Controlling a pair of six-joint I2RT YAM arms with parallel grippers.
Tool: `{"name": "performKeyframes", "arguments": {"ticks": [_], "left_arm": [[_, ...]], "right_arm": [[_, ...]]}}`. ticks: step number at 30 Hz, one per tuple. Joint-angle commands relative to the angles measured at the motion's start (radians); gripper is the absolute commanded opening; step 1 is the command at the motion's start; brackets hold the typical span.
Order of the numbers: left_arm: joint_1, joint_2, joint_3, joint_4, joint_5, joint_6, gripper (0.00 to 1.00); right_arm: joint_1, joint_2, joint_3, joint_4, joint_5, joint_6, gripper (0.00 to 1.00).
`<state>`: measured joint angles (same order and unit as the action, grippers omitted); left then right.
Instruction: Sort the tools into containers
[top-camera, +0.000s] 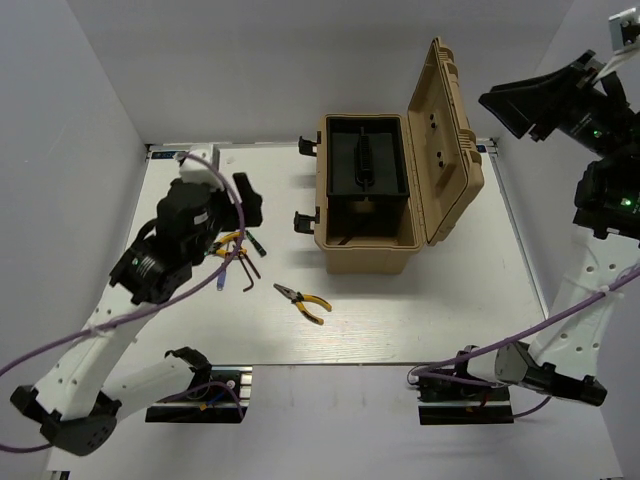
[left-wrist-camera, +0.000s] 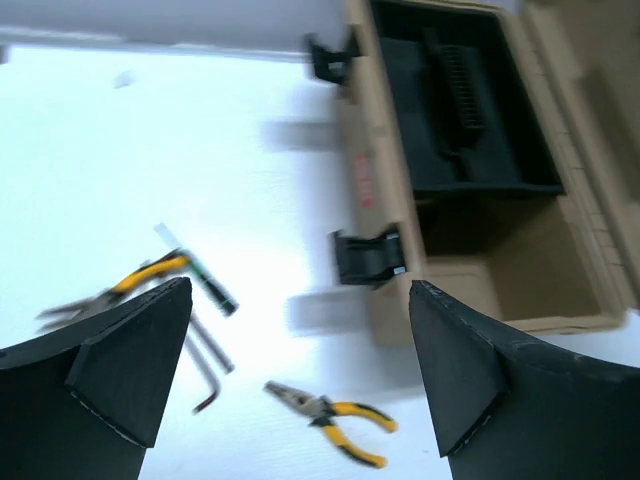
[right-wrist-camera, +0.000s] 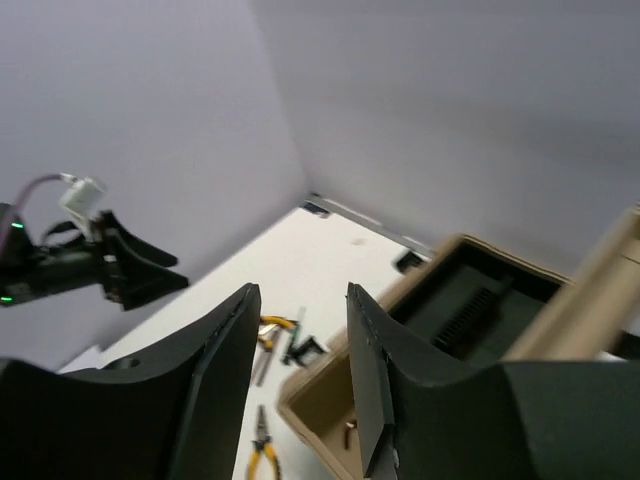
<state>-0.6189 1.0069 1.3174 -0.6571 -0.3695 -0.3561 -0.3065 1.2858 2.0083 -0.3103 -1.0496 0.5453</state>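
Mid-sort on a white table (top-camera: 400, 320): left gripper (left-wrist-camera: 300, 375) well above the scatter of tools, fingers (left-wrist-camera: 130, 370) spread wide around nothing. Right gripper (right-wrist-camera: 300, 385) high and well back at the right, fingers parted by a narrower gap, likewise empty.

Nothing seen boxed yet. One yellow-handled pliers (top-camera: 302, 302) alone in the open, near the tan toolbox (top-camera: 365, 258) but not touching it. A second pliers (top-camera: 228, 243) and dark hex keys (top-camera: 247, 272) bunched well below the left fingers. Toolbox open, lid (top-camera: 447, 140) upright, black inner tray (top-camera: 365, 160) seated at the far end.

Risks scooping two pieces at once by closing on the overlapping cluster, or flicking a hex key aside. Thin flat steel on a slick top, so apt to skate out of a shallow pinch. Could also snag the black front latch (top-camera: 305, 222) on the carry across, or release short of the rim. Too blurred in the left wrist view to tell exactly which tool lies under the jaws.
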Motion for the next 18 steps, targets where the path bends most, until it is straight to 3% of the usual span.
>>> {"name": "performKeyframes", "arguments": {"ticks": [1,3,4,6,7,9,10,12,15,18], "left_arm": [[0.004,-0.062,-0.107,-0.104,-0.192,-0.018,1.00],[0.004,-0.086,-0.162,-0.137,-0.241,-0.065,1.00],[0.004,-0.096,-0.178,-0.162,-0.250,-0.076,1.00],[0.004,-0.109,-0.219,-0.183,-0.278,-0.113,1.00],[0.004,-0.120,-0.242,-0.197,-0.287,-0.124,1.00],[0.004,-0.120,-0.262,-0.216,-0.310,-0.164,1.00],[0.004,-0.129,-0.273,-0.225,-0.310,-0.178,1.00],[0.004,-0.129,-0.305,-0.239,-0.336,-0.216,1.00],[0.004,-0.149,-0.333,-0.275,-0.356,-0.248,0.96],[0.004,-0.183,-0.354,-0.308,-0.377,-0.285,0.77]], "right_arm": [[0.114,0.038,0.014,0.114,-0.003,0.113,0.46],[0.168,0.075,0.015,0.020,0.084,0.010,0.46],[0.257,0.089,0.018,-0.052,0.114,-0.125,0.46],[0.375,0.139,0.024,-0.163,0.237,-0.217,0.46],[0.455,0.179,0.027,-0.261,0.273,-0.364,0.46],[0.541,0.231,0.041,-0.324,0.434,-0.453,0.46],[0.669,0.243,0.044,-0.354,0.471,-0.575,0.45],[0.786,0.332,0.067,-0.441,0.578,-0.663,0.45],[0.958,0.443,0.115,-0.512,0.743,-0.752,0.36],[1.087,0.553,0.130,-0.542,0.870,-0.778,0.06]]}}
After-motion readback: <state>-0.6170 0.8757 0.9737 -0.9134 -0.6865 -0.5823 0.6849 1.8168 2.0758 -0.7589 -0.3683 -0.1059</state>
